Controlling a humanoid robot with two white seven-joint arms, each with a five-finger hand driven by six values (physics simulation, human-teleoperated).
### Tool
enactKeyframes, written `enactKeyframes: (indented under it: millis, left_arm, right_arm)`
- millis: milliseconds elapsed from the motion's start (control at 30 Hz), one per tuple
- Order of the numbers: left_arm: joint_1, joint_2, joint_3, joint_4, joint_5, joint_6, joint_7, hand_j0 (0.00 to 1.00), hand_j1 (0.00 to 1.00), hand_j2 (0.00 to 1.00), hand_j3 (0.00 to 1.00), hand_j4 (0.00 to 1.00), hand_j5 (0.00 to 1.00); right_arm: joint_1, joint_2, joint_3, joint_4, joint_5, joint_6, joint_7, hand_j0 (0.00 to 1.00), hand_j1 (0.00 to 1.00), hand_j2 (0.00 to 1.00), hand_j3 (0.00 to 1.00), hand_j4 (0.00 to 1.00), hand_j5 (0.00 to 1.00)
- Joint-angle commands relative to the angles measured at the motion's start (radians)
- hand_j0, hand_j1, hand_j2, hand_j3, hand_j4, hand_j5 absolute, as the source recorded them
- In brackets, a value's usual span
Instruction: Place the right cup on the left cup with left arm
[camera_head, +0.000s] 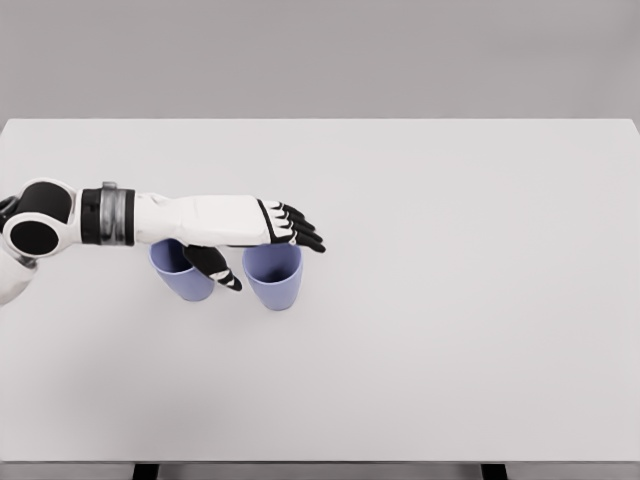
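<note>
Two lavender-blue cups stand upright on the white table (450, 300), close together. The left cup (180, 275) is partly hidden under my forearm. The right cup (272, 280) sits just below my left hand (275, 250). My left arm reaches in from the left edge, and the hand hovers over the right cup's rim. Its black fingers (300, 232) stretch out above the cup's far rim, while the thumb (220, 270) hangs down between the two cups. The hand is open and holds nothing. The right arm does not show.
The table's far edge runs along the top, its near edge along the bottom, with dark legs (145, 471) showing beneath.
</note>
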Motion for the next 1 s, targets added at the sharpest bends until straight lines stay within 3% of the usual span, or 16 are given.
enactKeyframes:
  millis: [0,133,800,833,933,967]
  left_arm:
    - [0.000,0.001,0.001,0.002,0.006,0.003,0.000,1.00,1.00,1.00,1.00,1.00,1.00]
    - [-0.006,-0.008,0.001,0.058,-0.025,0.003,0.000,1.00,1.00,1.00,1.00,1.00,1.00]
    - [0.028,-0.057,0.002,0.066,-0.092,0.003,0.000,1.00,1.00,1.00,1.00,1.00,1.00]
    - [0.031,-0.057,0.004,0.066,-0.092,0.003,0.000,0.98,0.98,0.98,0.98,0.98,0.98]
    - [0.032,-0.057,0.002,0.066,-0.089,0.003,0.000,0.65,0.65,0.65,0.65,0.65,0.65]
    - [0.040,-0.057,0.004,0.066,-0.091,0.003,0.000,0.64,0.64,0.64,0.64,0.64,0.64]
  right_arm:
    - [0.000,0.000,0.000,0.000,0.000,0.001,0.000,1.00,1.00,1.00,1.00,1.00,1.00]
    - [-0.002,0.000,0.000,0.000,0.000,-0.001,0.000,1.00,1.00,1.00,1.00,1.00,1.00]
    - [0.000,0.000,0.000,0.001,0.000,0.001,0.000,1.00,1.00,1.00,1.00,1.00,1.00]
    - [0.000,0.000,0.000,0.000,0.000,0.001,0.000,1.00,1.00,1.00,1.00,1.00,1.00]
    - [0.000,0.000,0.000,0.000,0.000,0.001,0.000,1.00,1.00,1.00,1.00,1.00,1.00]
    - [0.000,0.000,0.000,0.000,0.000,0.001,0.000,1.00,1.00,1.00,1.00,1.00,1.00]
